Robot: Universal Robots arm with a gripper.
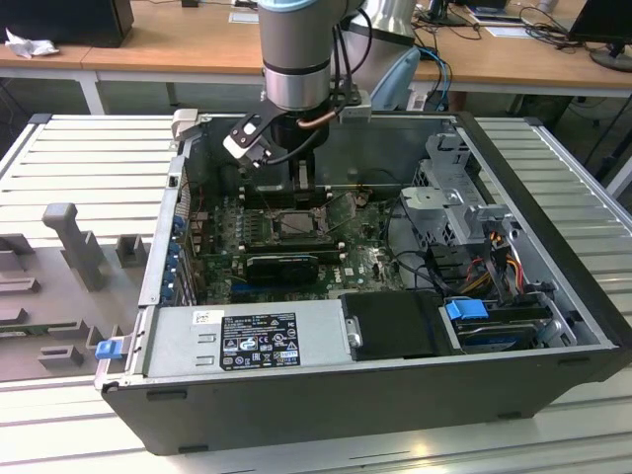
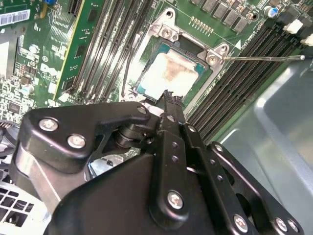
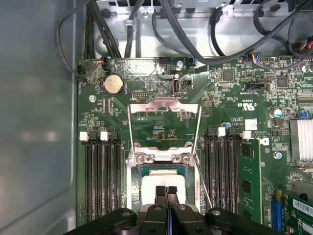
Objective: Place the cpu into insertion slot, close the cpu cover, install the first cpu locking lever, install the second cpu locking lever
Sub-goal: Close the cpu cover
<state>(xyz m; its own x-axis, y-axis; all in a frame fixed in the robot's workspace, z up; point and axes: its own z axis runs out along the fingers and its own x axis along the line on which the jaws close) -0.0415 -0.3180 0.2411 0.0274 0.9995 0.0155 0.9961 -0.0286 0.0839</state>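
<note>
One cpu (image 3: 164, 176) sits flat in the insertion slot (image 3: 133, 169) on the board inside the open case (image 1: 395, 395). My jaws are clenched together on nothing, tips right over one edge of the chip. The cpu cover (image 3: 164, 104) is swung open, off the slot.

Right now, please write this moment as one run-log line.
small square silver-topped cpu: in silver-rimmed dark insertion slot | thin silvery cpu cover: open | gripper: shut, over cpu
</note>
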